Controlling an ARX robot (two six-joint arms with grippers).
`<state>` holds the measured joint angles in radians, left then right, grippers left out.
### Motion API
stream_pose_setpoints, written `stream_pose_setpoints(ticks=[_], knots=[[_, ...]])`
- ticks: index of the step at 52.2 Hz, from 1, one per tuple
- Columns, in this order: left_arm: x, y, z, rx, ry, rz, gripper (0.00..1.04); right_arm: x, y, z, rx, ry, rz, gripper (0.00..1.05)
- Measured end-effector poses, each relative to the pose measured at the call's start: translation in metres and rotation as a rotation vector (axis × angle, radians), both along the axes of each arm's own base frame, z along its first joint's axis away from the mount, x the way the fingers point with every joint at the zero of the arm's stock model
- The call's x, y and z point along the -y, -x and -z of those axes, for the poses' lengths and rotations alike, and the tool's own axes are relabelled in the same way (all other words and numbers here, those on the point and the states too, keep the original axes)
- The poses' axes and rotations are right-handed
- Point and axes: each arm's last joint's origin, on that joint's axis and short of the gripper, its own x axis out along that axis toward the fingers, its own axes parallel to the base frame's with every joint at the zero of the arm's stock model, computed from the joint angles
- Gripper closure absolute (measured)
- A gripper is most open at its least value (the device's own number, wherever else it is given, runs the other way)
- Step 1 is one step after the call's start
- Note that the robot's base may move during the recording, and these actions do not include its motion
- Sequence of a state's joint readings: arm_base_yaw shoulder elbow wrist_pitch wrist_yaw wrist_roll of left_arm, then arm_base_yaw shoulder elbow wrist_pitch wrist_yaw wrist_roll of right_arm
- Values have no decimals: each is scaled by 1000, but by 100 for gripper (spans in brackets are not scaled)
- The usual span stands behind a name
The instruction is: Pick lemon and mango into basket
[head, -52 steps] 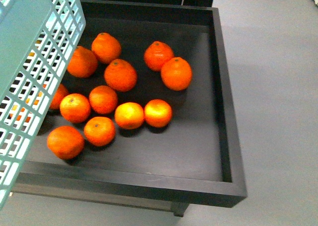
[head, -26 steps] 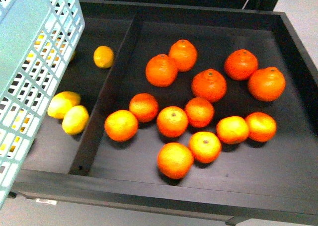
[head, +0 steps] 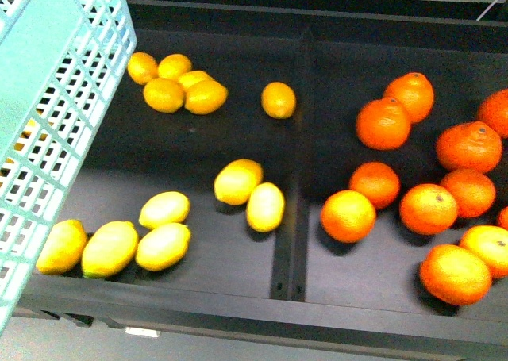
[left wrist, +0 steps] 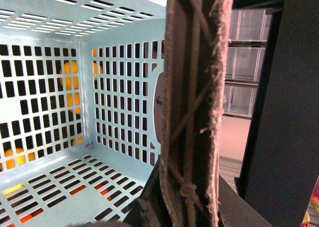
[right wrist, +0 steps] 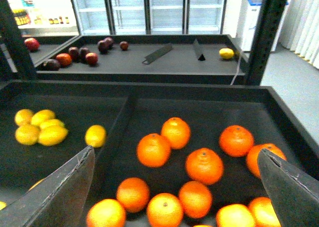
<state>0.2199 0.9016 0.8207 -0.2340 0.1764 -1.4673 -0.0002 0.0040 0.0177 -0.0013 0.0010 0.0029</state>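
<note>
Several lemons lie in the left compartment of the black tray, the nearest pair (head: 250,194) by the divider and a single lemon (head: 279,100) further back. The right wrist view shows that single lemon (right wrist: 95,135) too. The pale teal basket (head: 55,123) hangs tilted at the left of the front view, above that compartment. My left gripper (left wrist: 184,212) is shut on the basket's brown handle (left wrist: 194,102), and the basket's slotted floor (left wrist: 55,197) is bare. My right gripper (right wrist: 174,192) is open above the mandarins, holding nothing. The mango seems to be the yellow fruit on the back shelf at the right.
Orange mandarins (head: 383,123) fill the right compartment, split from the lemons by a low black divider (head: 290,218). The tray's front rim (head: 238,317) runs along the near edge. A back shelf holds dark red fruits (right wrist: 84,55). A black post (right wrist: 256,37) stands at the right.
The front view has swept left along the tray. The mandarins have slid to the right of the picture and the lemon compartment has come fully into view. The basket stays at the left.
</note>
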Motion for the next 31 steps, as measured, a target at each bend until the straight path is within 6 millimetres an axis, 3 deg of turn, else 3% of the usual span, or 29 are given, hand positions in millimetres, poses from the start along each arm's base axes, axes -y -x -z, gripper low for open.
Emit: stream_pose_setpoints(ticks=[31], knots=[[0, 0, 0, 0, -1, -1, 99, 0, 0, 0, 0, 0, 0, 9]])
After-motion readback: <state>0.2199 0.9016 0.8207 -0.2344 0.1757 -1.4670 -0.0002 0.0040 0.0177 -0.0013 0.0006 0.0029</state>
